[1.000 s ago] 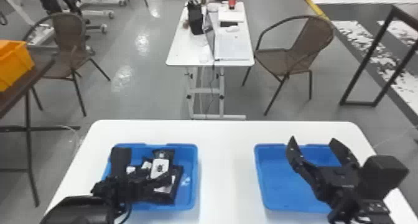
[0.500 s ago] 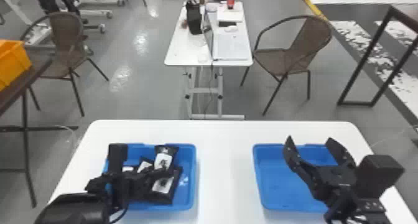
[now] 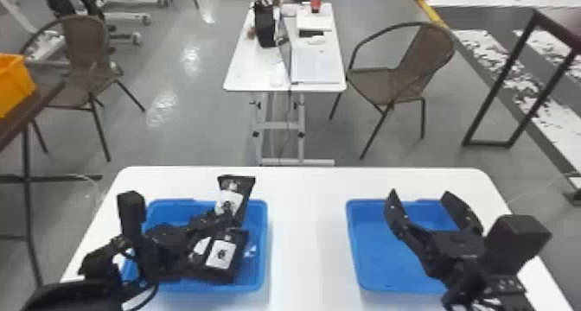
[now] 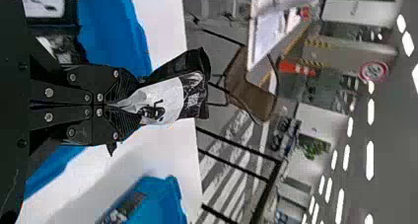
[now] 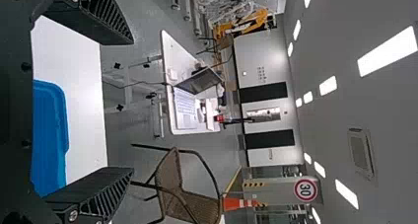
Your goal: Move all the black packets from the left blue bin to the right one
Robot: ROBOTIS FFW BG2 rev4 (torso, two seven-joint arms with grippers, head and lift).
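Packet (image 4: 170, 98) might slip: your left fingers (image 4: 106, 78) pinch only its end near the surface's (image 3: 302, 228) far edge; right fingers (image 3: 394, 213) gape.

From here, the left gripper (image 3: 224, 217) and its arm cover much of the left blue bin's (image 3: 260, 262) left side, so I can't count the black packets (image 3: 221, 254). The right arm (image 3: 464, 284) hides the right bin's (image 3: 376, 262) near right corner.
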